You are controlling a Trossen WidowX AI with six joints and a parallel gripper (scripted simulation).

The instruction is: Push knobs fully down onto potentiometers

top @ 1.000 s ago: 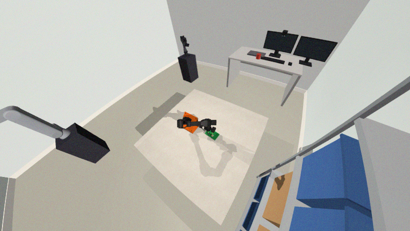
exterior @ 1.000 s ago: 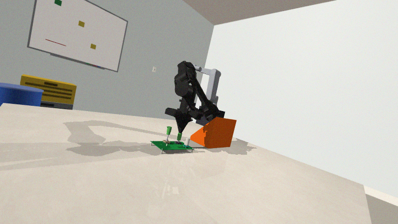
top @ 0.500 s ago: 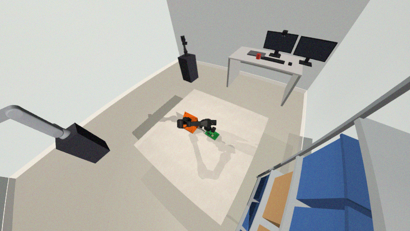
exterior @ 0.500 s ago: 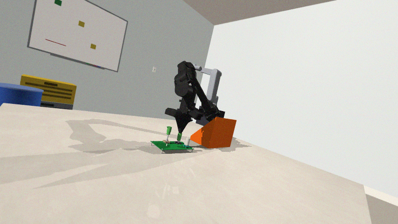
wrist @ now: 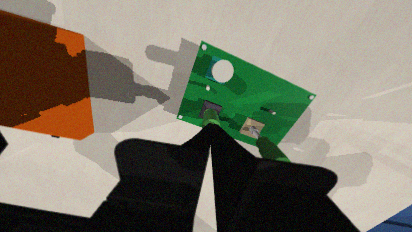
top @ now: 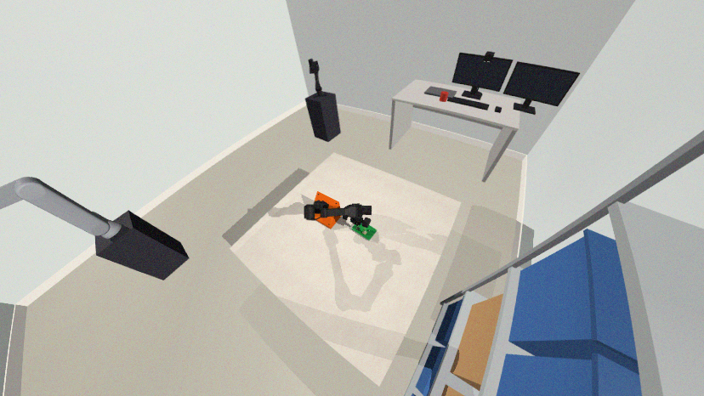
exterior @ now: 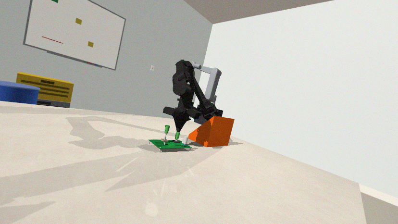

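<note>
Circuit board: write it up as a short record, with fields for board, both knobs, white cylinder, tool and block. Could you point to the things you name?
board: green (top: 368,233) (exterior: 158,143) (wrist: 245,95), on short legs
knob under tool: green (exterior: 177,135) (wrist: 211,117), low, near dark potentiometer
other knob: green (exterior: 167,129) (wrist: 271,149), high, bare shaft below
white cylinder: on board (exterior: 185,140) (wrist: 222,71)
tool: shut (exterior: 178,131) (wrist: 211,129), tip at low knob's top
block: orange (exterior: 219,131) (wrist: 75,120), beside board
</note>
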